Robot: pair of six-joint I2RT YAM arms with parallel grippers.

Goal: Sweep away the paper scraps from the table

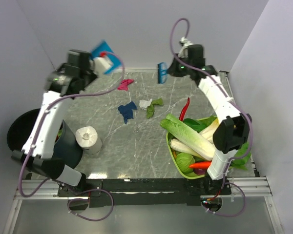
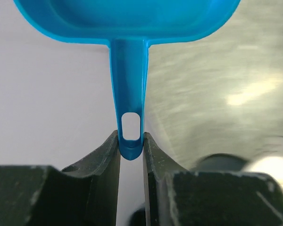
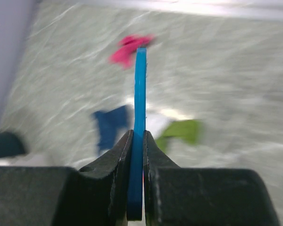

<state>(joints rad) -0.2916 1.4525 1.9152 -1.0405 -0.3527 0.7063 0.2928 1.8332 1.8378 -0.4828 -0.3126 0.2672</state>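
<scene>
The left gripper point(image 2: 131, 136) is clamping a blue plastic dustpan point(image 2: 127, 19), the right gripper point(image 3: 137, 134) a blue brush point(image 3: 140, 84), above the grey marbled worktop point(image 1: 136, 146) near its far edge; crumpled paper scraps point(image 1: 127, 111) are lying centrally.

My left gripper point(image 1: 100, 62) holds a dustpan point(image 1: 111, 54), my right gripper point(image 1: 170, 69) a brush point(image 1: 162, 73); paper scraps point(image 1: 128, 111) dot the table point(image 1: 136, 146) between.
</scene>
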